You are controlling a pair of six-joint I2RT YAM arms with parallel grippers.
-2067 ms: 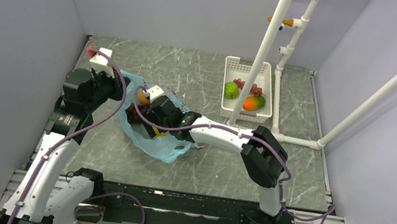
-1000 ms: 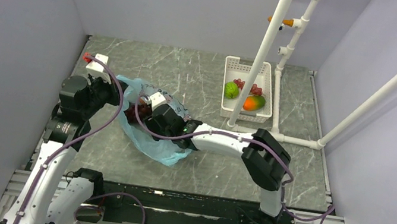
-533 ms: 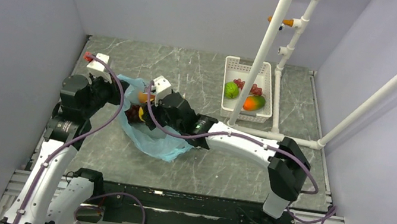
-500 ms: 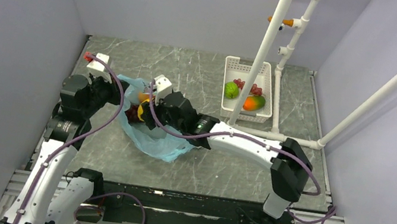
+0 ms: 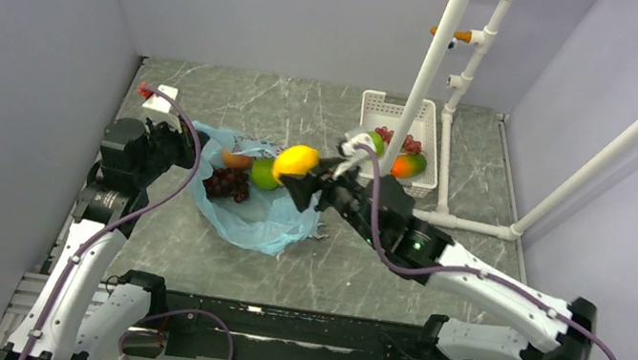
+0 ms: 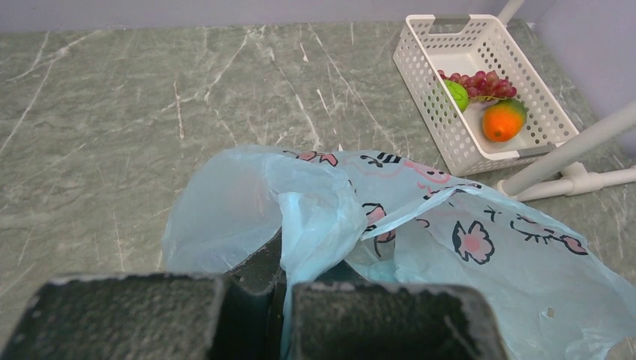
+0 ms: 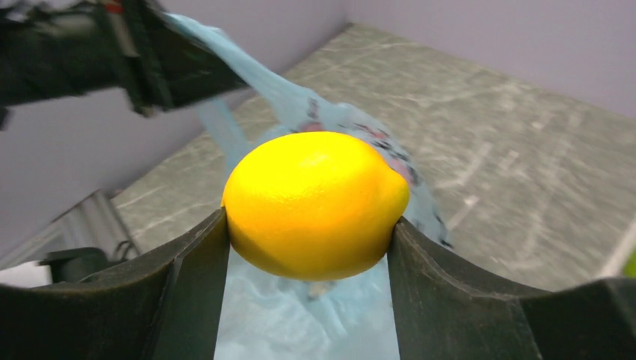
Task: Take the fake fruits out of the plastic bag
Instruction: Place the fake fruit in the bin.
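The light blue plastic bag (image 5: 257, 214) with a pink cartoon print lies left of centre. My left gripper (image 5: 178, 140) is shut on the bag's edge (image 6: 307, 225) and holds it up. My right gripper (image 5: 298, 177) is shut on a yellow lemon (image 5: 296, 159), lifted above the bag's right side; in the right wrist view the lemon (image 7: 315, 202) sits between both fingers. Inside the open bag lie dark grapes (image 5: 225, 184), a green fruit (image 5: 264, 174) and an orange fruit (image 5: 235, 160).
A white basket (image 5: 374, 111) at the back right holds a green fruit (image 5: 373, 142), red grapes (image 5: 411, 142) and a mango (image 5: 408, 164); it also shows in the left wrist view (image 6: 420, 67). A white pipe frame (image 5: 423, 80) stands in front of it.
My right gripper has come out of the bag with the lemon and moved up and to the right. The fruits left in the bag now show. My left gripper has kept its hold.
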